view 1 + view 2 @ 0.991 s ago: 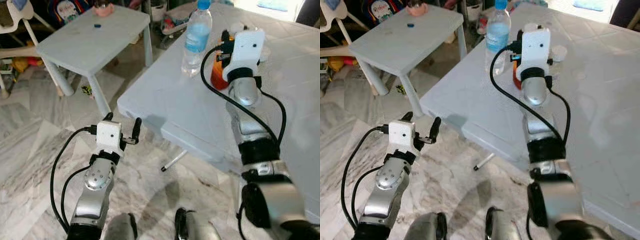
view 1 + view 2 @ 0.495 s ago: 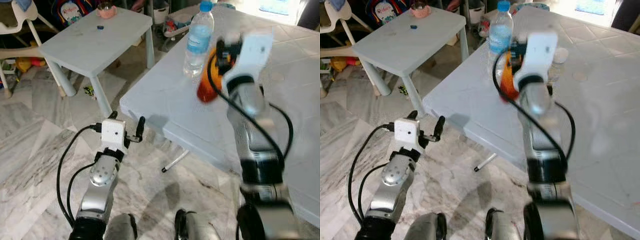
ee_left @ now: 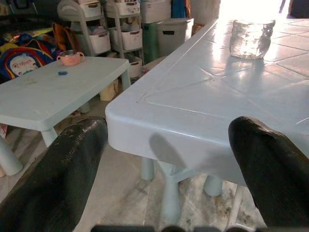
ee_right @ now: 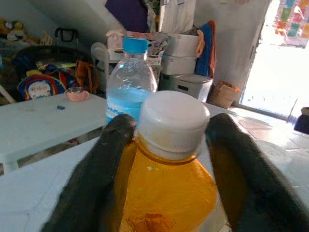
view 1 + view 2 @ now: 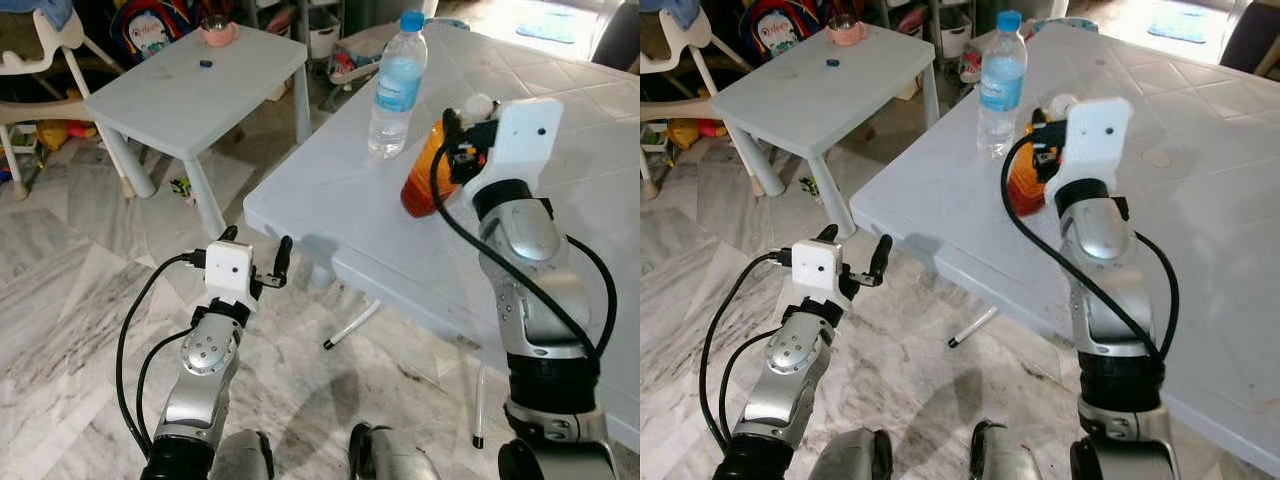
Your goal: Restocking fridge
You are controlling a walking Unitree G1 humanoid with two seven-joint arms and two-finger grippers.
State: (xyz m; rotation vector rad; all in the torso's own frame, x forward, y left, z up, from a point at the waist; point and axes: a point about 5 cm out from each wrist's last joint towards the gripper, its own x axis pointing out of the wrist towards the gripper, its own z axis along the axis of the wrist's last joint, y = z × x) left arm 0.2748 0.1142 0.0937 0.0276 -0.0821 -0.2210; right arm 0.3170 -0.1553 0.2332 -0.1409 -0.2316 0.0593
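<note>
An orange juice bottle point(image 4: 166, 193) of clear plastic with a ribbed white cap is gripped at its neck between the black fingers point(image 4: 91, 179) of the right tool point(image 4: 169, 159), tilted above the white moulded-plastic surface point(image 5: 340, 200). Just beyond it, to the left, a tall clear water bottle point(image 5: 395, 85) with a blue cap stands upright. The left tool point(image 5: 252, 268) is held wide apart and empty over the marble floor point(image 5: 70, 330), near the surface's edge.
</note>
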